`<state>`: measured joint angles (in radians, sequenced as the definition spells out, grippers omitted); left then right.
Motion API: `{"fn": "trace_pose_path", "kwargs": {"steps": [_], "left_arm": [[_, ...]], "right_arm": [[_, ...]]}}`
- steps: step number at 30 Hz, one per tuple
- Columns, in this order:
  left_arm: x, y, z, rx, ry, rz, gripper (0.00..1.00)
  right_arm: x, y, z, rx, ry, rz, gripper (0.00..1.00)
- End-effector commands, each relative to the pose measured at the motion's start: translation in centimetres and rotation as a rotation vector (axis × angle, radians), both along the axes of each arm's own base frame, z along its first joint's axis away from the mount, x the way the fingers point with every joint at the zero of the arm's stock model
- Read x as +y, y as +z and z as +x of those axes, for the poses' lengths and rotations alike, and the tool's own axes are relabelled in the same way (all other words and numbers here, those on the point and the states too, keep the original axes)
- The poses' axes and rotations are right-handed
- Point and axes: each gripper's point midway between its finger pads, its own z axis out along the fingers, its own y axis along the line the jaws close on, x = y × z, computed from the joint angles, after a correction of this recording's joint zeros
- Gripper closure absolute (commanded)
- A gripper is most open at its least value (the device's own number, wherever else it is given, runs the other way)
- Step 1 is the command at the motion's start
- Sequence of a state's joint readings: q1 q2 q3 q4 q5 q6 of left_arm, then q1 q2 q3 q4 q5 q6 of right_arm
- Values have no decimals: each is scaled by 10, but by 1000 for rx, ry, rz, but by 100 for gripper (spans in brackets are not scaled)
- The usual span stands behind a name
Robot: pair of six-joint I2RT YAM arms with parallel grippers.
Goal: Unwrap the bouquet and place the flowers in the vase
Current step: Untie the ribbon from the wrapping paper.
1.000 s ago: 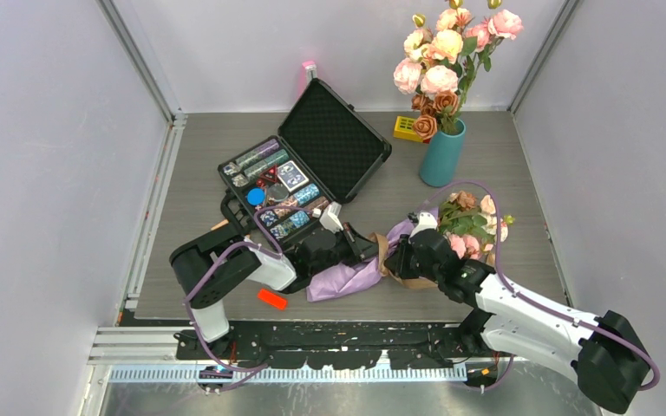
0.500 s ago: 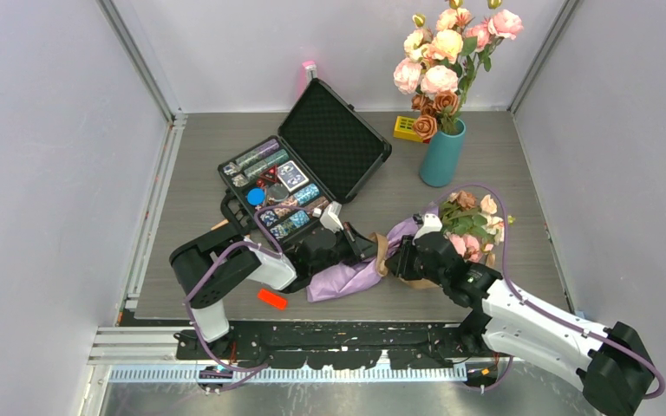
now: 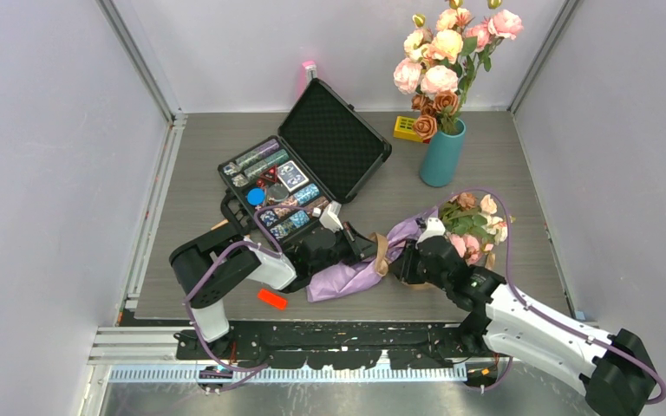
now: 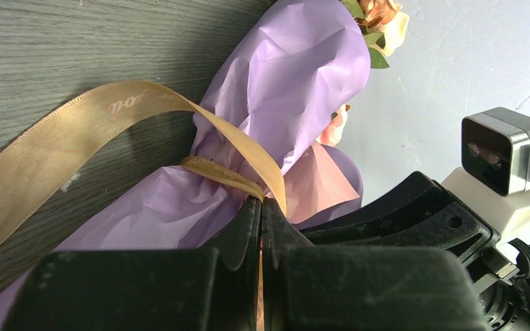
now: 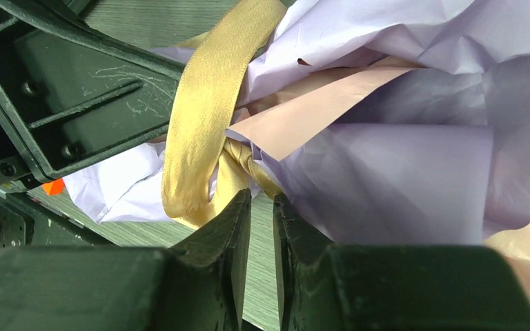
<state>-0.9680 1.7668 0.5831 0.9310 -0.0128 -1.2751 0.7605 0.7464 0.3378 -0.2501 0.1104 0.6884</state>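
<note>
Top: bouquet (image 3: 347, 277) flat on tabletop (image 3: 199, 165), both grippers at its tied waist
Left wrist: left gripper (image 4: 261, 207) clamped tight on tan ribbon (image 4: 76, 131)
Right wrist: right gripper (image 5: 257, 207) barely parted, empty, ribbon knot just ahead of tips

Paper and cloth
The bouquet (image 4: 283, 89) wrap is crinkled matt paper; the tan ribbon (image 4: 76, 131) woven cloth, faintly glossy.

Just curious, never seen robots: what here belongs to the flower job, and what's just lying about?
Job: crinkled lilac paper bouquet tied with tan ribbon; small pink and peach roses; tall glossy teal vase.
Lying about: open black hard case of game pieces; small yellow block; small orange piece.
</note>
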Motion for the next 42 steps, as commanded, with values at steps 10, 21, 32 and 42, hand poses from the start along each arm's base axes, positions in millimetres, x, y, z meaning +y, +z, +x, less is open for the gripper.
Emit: {"fn": "trace_pose_path", "kwargs": {"steps": [10, 21, 32, 42], "left_arm": [[-6, 29, 8, -56, -2, -67, 100], [-5, 28, 7, -53, -2, -63, 100], [-6, 29, 7, -54, -1, -66, 100], [-6, 27, 7, -50, -2, -62, 100]], "right_arm": [[9, 5, -9, -2, 50, 47, 81], [26, 1, -10, -18, 87, -6, 84], [16, -2, 8, -107, -29, -8, 83], [17, 6, 25, -181, -76, -1, 78]]}}
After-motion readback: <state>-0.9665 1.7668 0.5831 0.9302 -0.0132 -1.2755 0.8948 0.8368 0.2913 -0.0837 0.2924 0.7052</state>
